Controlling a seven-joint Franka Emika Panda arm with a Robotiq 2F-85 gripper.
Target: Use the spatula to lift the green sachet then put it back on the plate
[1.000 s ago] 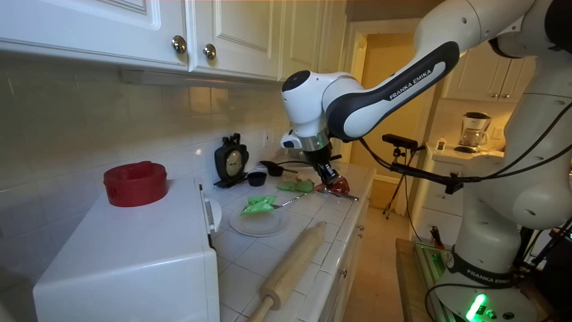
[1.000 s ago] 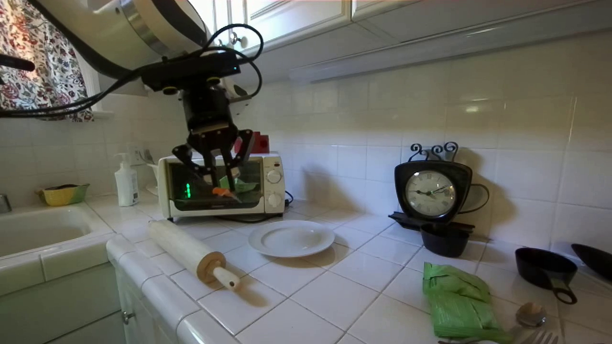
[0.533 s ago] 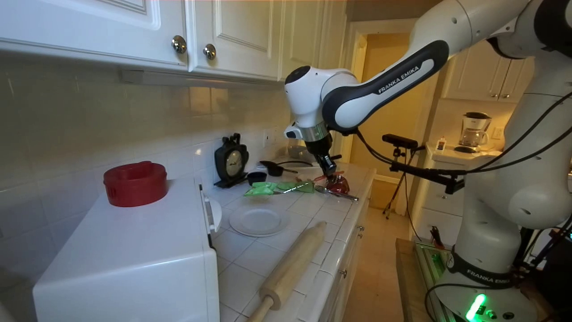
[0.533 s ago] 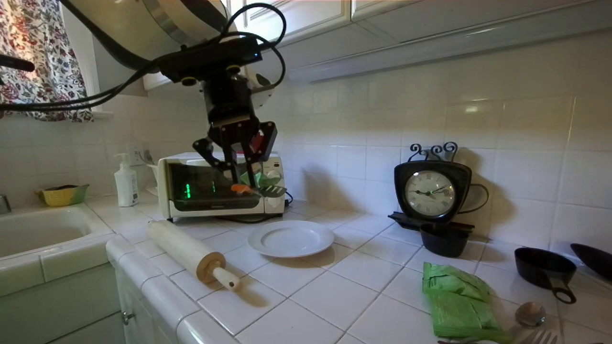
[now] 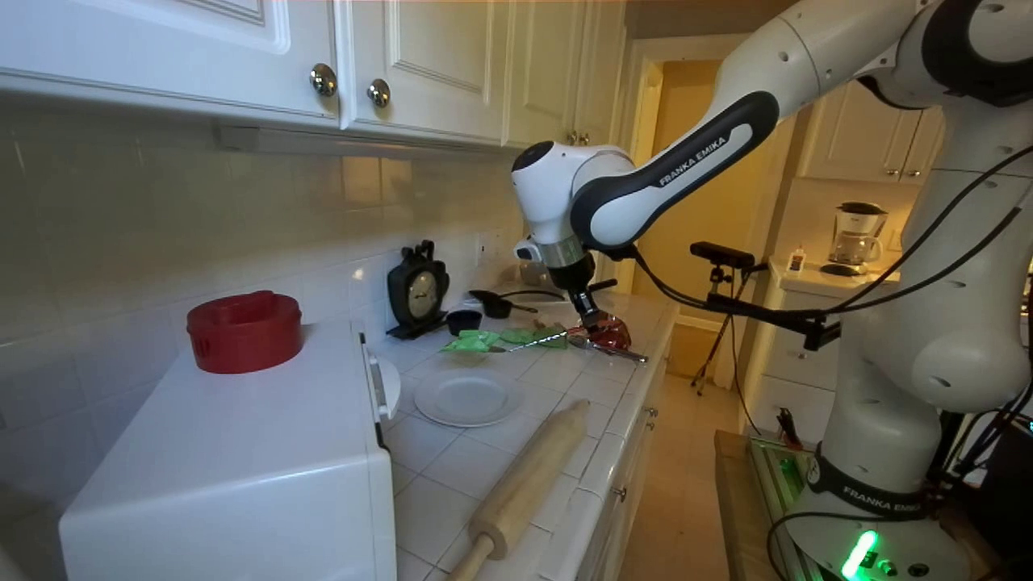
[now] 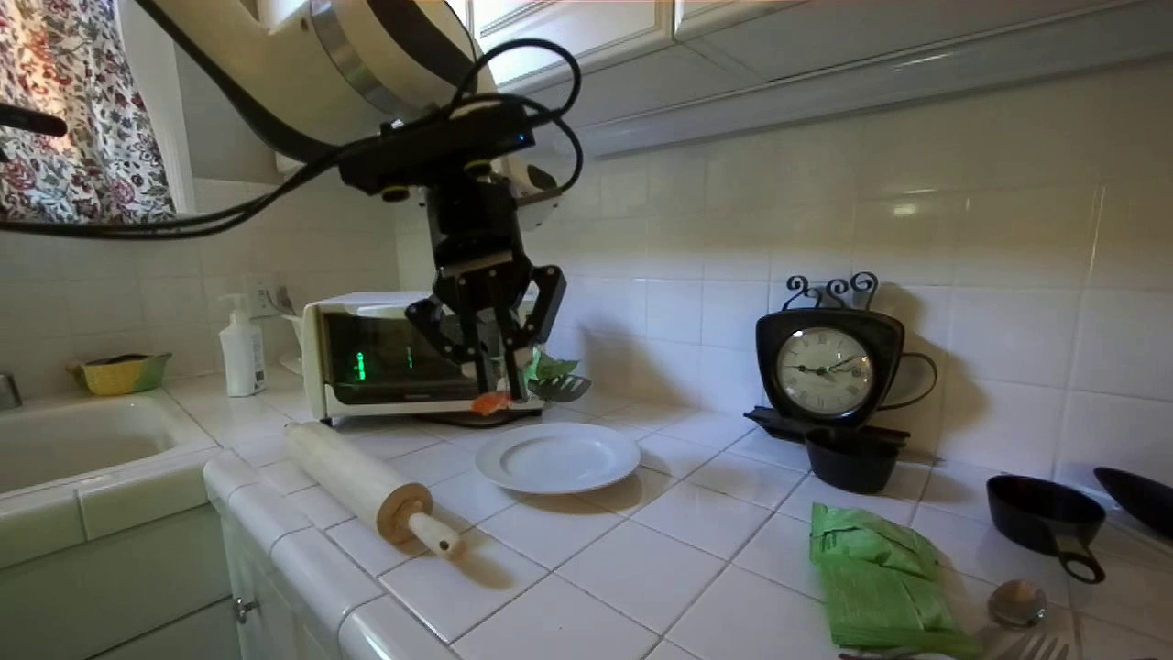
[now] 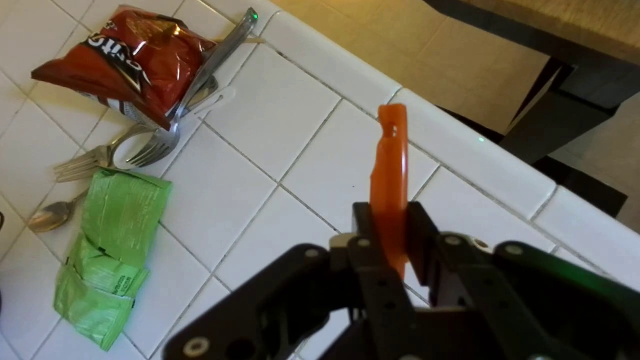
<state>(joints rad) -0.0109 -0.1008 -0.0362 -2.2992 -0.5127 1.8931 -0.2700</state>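
My gripper is shut on the orange handle of the spatula. It is also in the wrist view and in an exterior view. The slotted spatula head is raised off the counter. The green sachet rests on it, and it also shows at the end of the spatula in an exterior view. The sachet is out of the wrist view. The white plate lies bare on the counter, below the sachet in both exterior views.
Another green packet lies by forks, a spoon and a red chip bag. A rolling pin lies beside the plate. A white toaster oven, black clock and black cups stand along the wall.
The gripper, the spatula and the sachet on it have moved together along the counter, away from the toaster oven. The plate has not moved.
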